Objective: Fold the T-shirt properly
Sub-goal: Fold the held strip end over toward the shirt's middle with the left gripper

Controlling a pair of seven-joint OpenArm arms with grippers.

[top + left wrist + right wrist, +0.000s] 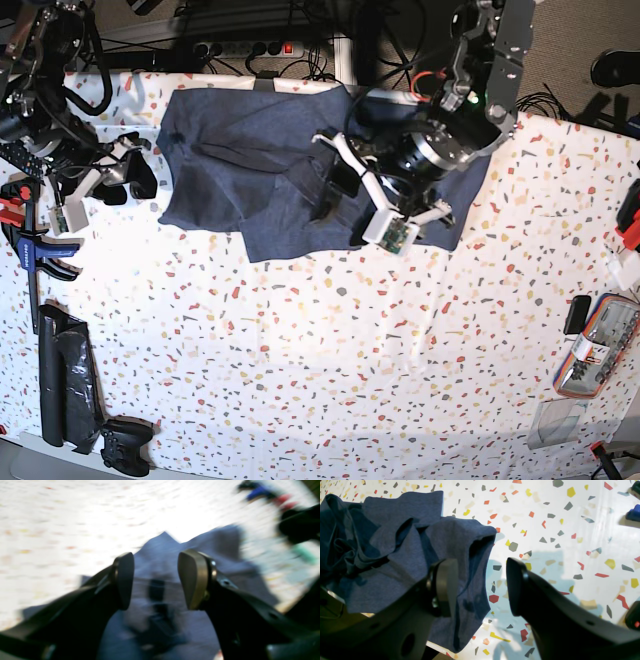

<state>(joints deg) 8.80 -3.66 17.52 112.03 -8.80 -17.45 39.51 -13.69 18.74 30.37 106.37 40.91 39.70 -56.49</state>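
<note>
Two grippers, both w/ jaws spread, nothing pinched. Left gripper (155, 580): jaws wide apart over the cloth, view blurred, contact w/ fabric cannot be told. Right gripper (482, 587): jaws apart, one pad in front of a sleeve opening, the other over bare table; no hold.

Item: one large dark heathered navy-blue short-sleeved cotton T-shirt (240, 160), lying rumpled at far edge of the white speckled terrazzo-pattern table (330, 360), part-spread, folds bunched at mid-body, left arm above its right half, right gripper just beside its left edge.

Handling (est.): light, limp, no stiffness; drapes and creases freely, likely to drag along table, not fragile. Single layers may slip if pinched shallow.

Hold pts (est.): sleeve hem, shoulder seams, bottom-hem corners; pinch edges, not mid-panel.
</note>
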